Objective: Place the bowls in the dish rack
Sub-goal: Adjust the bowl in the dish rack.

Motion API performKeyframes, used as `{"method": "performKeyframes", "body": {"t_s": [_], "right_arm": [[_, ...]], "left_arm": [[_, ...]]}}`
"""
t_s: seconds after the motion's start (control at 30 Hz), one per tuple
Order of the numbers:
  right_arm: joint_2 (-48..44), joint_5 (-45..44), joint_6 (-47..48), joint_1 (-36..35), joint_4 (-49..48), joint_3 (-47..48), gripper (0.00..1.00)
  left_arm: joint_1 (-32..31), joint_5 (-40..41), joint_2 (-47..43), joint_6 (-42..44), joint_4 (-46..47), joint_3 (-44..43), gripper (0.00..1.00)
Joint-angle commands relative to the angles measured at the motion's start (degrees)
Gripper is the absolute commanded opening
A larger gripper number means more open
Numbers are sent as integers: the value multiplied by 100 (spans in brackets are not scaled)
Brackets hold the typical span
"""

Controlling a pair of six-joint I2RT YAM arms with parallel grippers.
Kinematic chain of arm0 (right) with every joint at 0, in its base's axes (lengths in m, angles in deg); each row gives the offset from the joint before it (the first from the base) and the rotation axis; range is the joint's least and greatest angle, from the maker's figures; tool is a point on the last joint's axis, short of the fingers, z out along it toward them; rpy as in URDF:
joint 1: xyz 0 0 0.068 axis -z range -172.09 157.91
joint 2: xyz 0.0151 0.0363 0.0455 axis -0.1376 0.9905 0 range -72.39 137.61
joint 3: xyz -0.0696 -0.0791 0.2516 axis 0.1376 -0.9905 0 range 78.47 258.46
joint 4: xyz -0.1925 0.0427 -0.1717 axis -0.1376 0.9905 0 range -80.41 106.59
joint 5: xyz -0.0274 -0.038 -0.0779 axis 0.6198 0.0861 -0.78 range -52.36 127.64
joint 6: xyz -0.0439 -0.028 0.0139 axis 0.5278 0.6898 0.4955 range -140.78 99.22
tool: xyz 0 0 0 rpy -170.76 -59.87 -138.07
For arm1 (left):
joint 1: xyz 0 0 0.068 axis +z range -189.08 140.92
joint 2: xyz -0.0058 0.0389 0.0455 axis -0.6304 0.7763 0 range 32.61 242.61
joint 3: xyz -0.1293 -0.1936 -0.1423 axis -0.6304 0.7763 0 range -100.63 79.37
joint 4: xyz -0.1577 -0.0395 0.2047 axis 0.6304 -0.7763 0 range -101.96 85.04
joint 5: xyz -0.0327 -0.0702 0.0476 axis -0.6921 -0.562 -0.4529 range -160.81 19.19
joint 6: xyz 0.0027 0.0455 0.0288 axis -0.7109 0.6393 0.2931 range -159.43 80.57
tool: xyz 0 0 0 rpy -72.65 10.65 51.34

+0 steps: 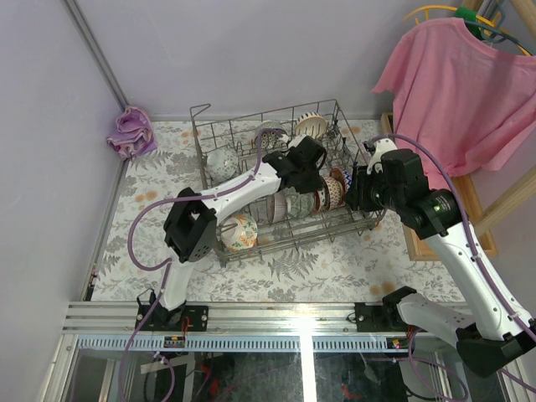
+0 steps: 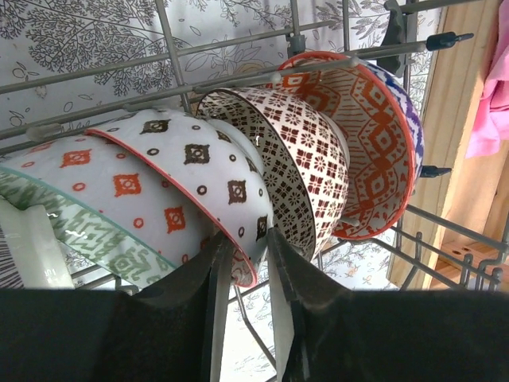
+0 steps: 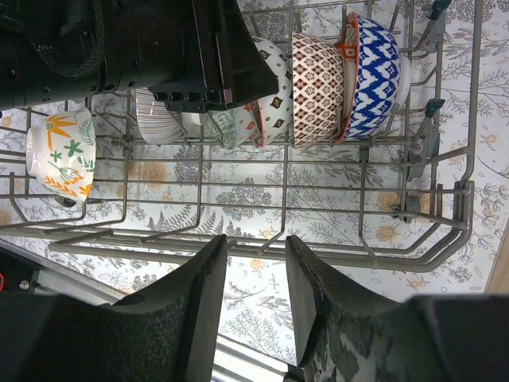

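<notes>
The grey wire dish rack (image 1: 280, 241) stands mid-table with several bowls in it. A row stands on edge: a green-patterned bowl (image 2: 87, 231), a white bowl with red and brown diamonds (image 2: 183, 183), a brown-patterned bowl (image 2: 310, 159) and a bowl that is red-orange inside (image 2: 374, 135) and blue-and-white outside (image 3: 374, 72). My left gripper (image 2: 246, 239) reaches into the rack (image 1: 311, 174), shut on the diamond bowl's red rim, one finger on each side. My right gripper (image 3: 256, 243) hangs open and empty just outside the rack's right side (image 1: 356, 188). A floral bowl (image 1: 241, 232) sits at the rack's front left.
More bowls sit at the rack's back (image 1: 311, 125) and left (image 1: 224, 159). A crumpled pink cloth (image 1: 131, 132) lies at the far left corner. A pink shirt (image 1: 465, 92) hangs at the right above a wooden frame (image 1: 473, 205). A wall runs along the left.
</notes>
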Motion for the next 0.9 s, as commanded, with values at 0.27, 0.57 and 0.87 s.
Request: {"method": "performKeyframes", "body": {"t_s": [0.27, 0.57, 0.87], "right_arm": [[-115, -88, 73, 25, -186, -15, 43], [-82, -92, 76, 27, -187, -9, 43], [-23, -79, 79, 26, -182, 27, 43]], "left_arm": [[-34, 110, 50, -84, 282, 15, 0], [-56, -143, -412, 122, 767, 503, 0], [-43, -625, -793, 439, 1296, 960, 0]]}}
